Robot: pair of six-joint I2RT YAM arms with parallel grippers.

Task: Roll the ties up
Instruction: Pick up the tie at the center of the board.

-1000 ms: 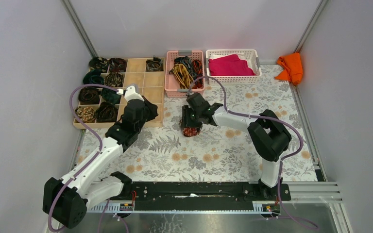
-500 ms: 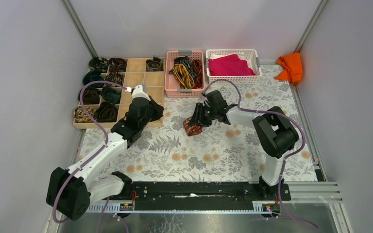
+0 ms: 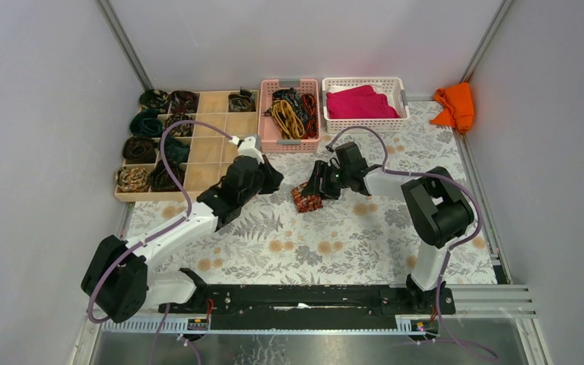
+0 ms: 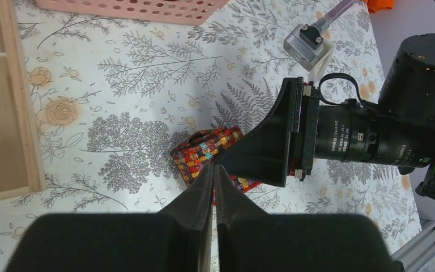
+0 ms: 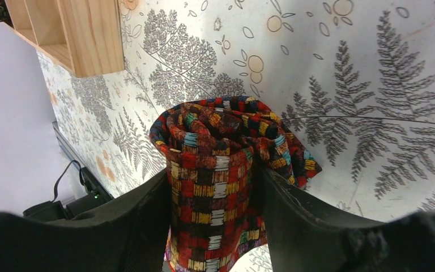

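Observation:
A rolled red-orange-and-dark patterned tie (image 3: 305, 200) lies on the floral table mat, right of the wooden tray. My right gripper (image 3: 316, 190) is opening around it, and in the right wrist view the roll (image 5: 215, 164) fills the gap between both fingers of the gripper (image 5: 215, 190). My left gripper (image 3: 271, 181) is shut and empty, just left of the roll. In the left wrist view its closed tips (image 4: 214, 168) point at the tie (image 4: 201, 156), with the right gripper's black body (image 4: 272, 144) over the tie's right part.
A wooden compartment tray (image 3: 217, 103) at the back left holds several rolled ties. A pink basket (image 3: 289, 82) holds loose ties (image 3: 289, 112). A white basket (image 3: 363, 80) holds a magenta cloth (image 3: 359, 103). An orange cloth (image 3: 456, 105) lies in the back right corner.
My left arm has swung right, away from the wooden tray, to beside the roll. My right gripper has shifted slightly right while opening around the tie.

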